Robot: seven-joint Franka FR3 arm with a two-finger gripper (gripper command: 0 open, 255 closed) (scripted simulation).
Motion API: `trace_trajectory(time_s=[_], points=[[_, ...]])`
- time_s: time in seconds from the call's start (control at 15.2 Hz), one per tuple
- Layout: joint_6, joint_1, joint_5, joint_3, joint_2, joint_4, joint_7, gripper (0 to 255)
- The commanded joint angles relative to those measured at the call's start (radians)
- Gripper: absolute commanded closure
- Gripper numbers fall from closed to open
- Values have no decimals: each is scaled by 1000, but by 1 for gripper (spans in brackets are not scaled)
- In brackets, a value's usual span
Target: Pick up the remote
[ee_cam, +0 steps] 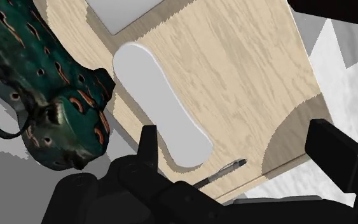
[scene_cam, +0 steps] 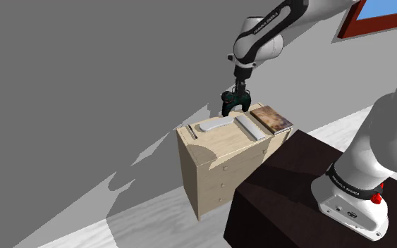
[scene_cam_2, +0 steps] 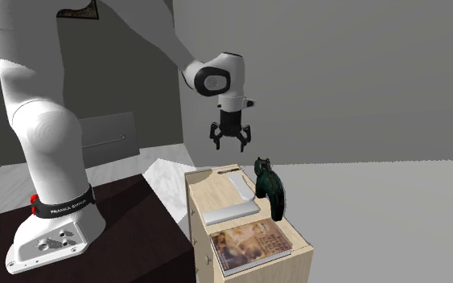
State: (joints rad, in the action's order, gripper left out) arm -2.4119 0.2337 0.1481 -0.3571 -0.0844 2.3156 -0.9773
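The remote [scene_cam: 214,125] is a plain white, long, rounded bar lying on top of a light wooden dresser [scene_cam: 218,172]. In the second exterior view the remote [scene_cam_2: 238,186] lies between a pen and a flat white slab. My black gripper [scene_cam_2: 231,142] hangs open well above the dresser's far end, holding nothing. In the wrist view the remote [ee_cam: 161,105] lies below the gripper [ee_cam: 234,137], closer to one of the fingers [ee_cam: 147,146] than to the other, and untouched. In the shoulder view the gripper [scene_cam: 238,90] hovers over the dresser top.
A dark green spotted animal figurine [scene_cam_2: 269,189] stands right beside the remote. A flat white slab [scene_cam_2: 231,214], a book [scene_cam_2: 251,244] and a pen [ee_cam: 225,172] also lie on the dresser [scene_cam_2: 203,193]. The dark stand [scene_cam: 288,183] adjoins it.
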Motion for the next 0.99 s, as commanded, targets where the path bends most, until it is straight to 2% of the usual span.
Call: trace_trajectory(time_s=[0.0, 0.4, 0.79, 0.92], points=[[-35, -1, 45, 15, -97, -48, -88, 0], [-104, -39, 107, 90, -334, -189, -286, 0], [-151, -72, 101, 162, -558, -357, -426, 0], [-162, -76, 101, 170, -588, -376, -437, 0]])
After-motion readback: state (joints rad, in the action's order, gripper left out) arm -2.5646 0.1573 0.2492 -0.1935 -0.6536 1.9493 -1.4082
